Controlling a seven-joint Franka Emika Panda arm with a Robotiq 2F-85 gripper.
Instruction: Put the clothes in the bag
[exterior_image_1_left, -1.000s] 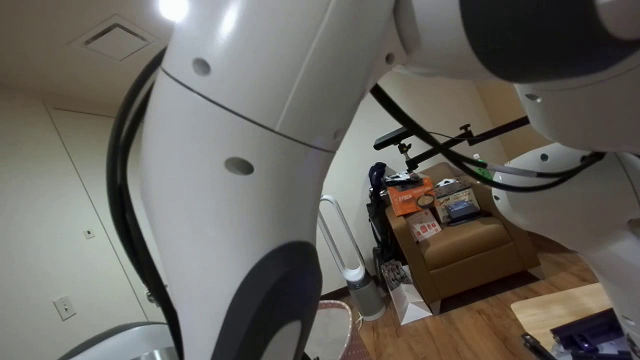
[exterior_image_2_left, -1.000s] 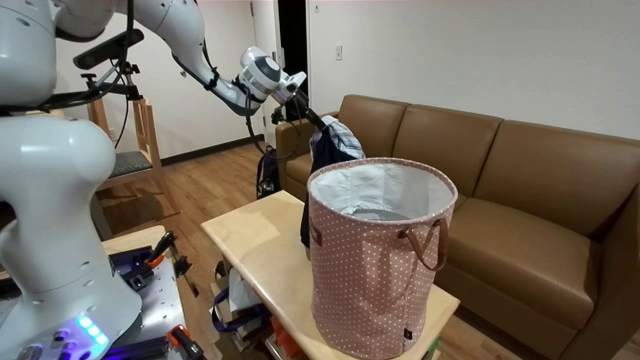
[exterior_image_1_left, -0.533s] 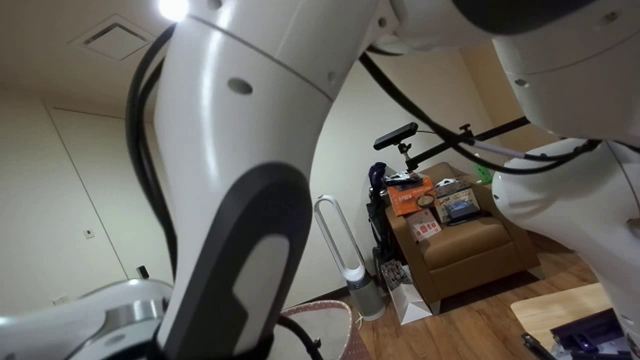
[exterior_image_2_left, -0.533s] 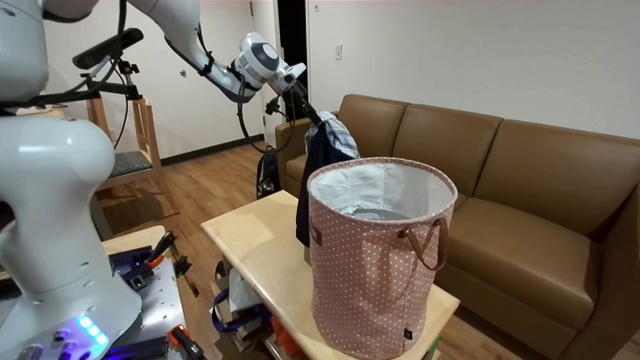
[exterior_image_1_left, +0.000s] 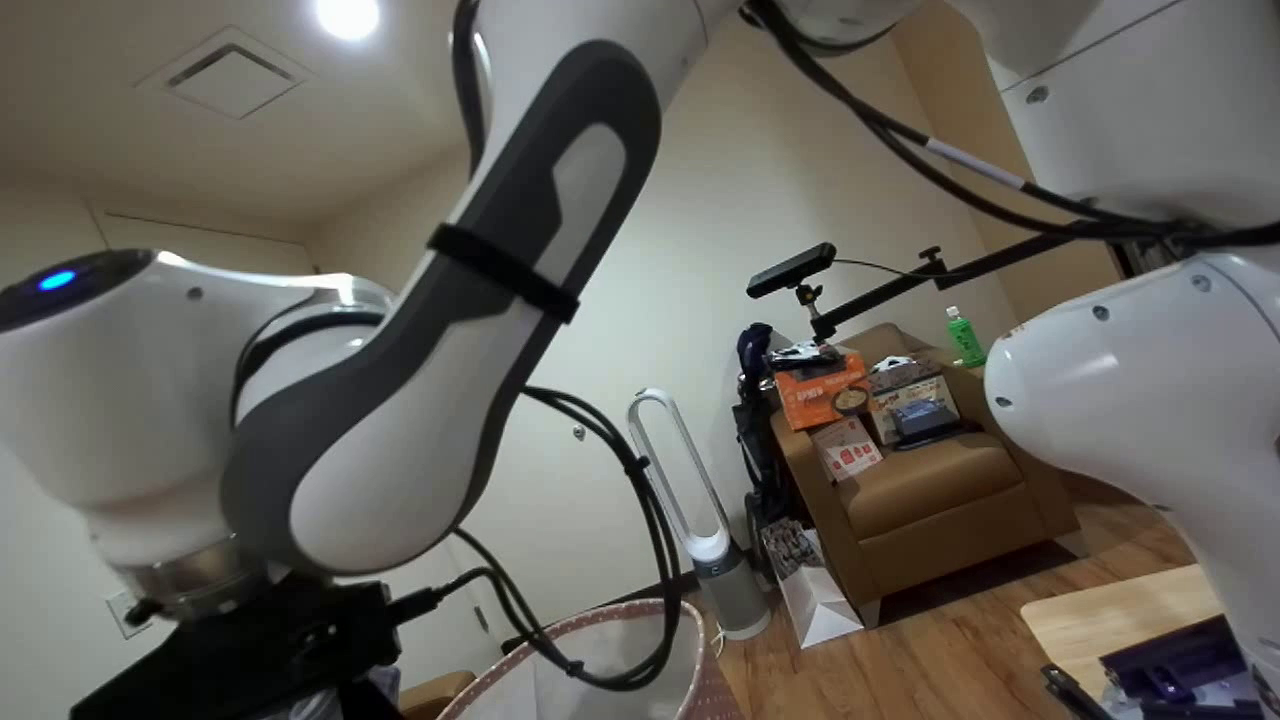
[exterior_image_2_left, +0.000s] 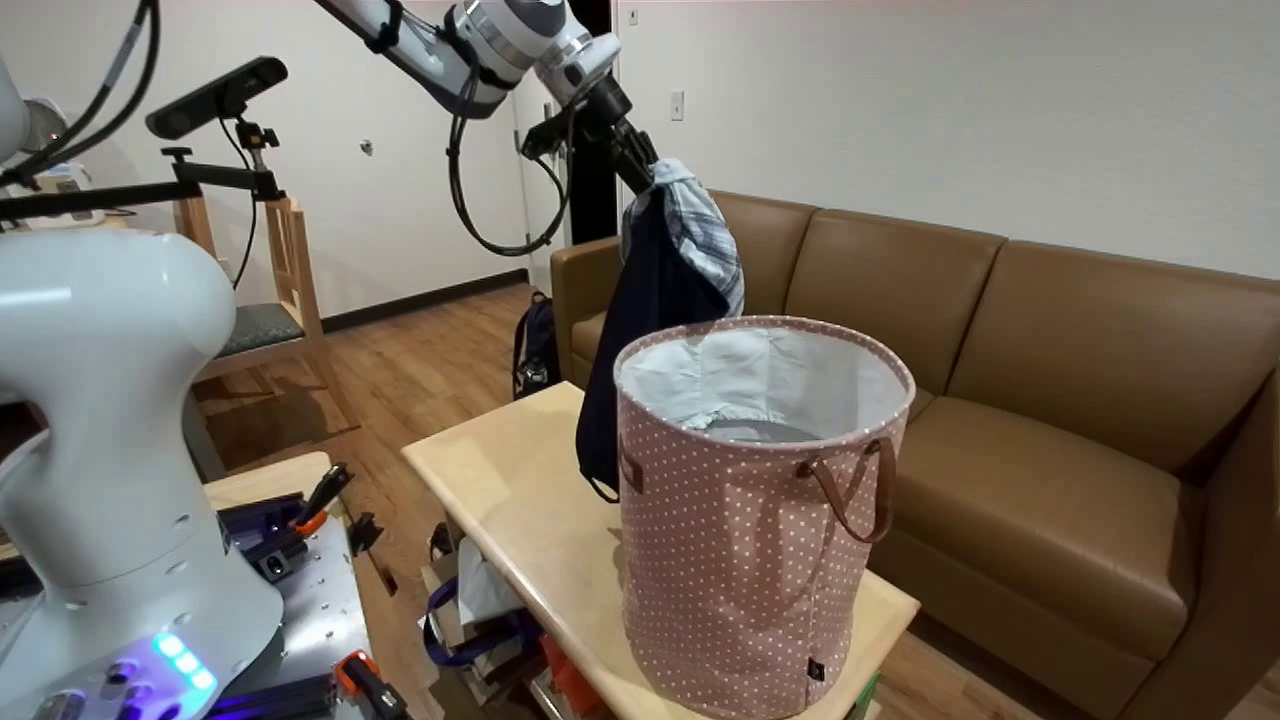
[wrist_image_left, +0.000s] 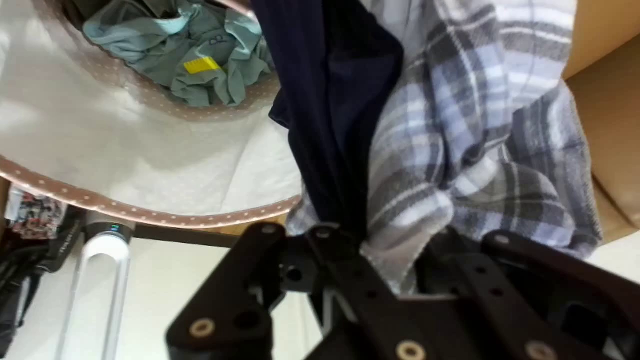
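Observation:
The pink polka-dot bag (exterior_image_2_left: 740, 560) stands upright and open on the table (exterior_image_2_left: 500, 450). Its rim also shows in an exterior view (exterior_image_1_left: 700, 640) and the wrist view (wrist_image_left: 100, 202). Teal-grey clothes (wrist_image_left: 200, 55) lie inside it. My gripper (exterior_image_2_left: 648, 180) is above and behind the bag's rim, shut on a plaid shirt (exterior_image_2_left: 708, 235) and a navy garment (exterior_image_2_left: 640, 330). Both hang down beside the bag; the navy one's lower end is outside its wall. The wrist view shows the gripper (wrist_image_left: 387, 242) with the plaid shirt (wrist_image_left: 465, 100) and navy garment (wrist_image_left: 335, 90); the fingertips are partly covered.
A brown sofa (exterior_image_2_left: 1050, 400) stands behind the table. A tower fan (exterior_image_1_left: 735, 590) and an armchair (exterior_image_1_left: 930, 490) with boxes stand past the bag. A camera on a black arm (exterior_image_2_left: 215, 95) is near the robot base. Bags and boxes (exterior_image_2_left: 490, 590) sit under the table.
My gripper has risen with the plaid shirt and navy garment. The navy garment's lower end has shifted slightly left in an exterior view. The bag has not moved.

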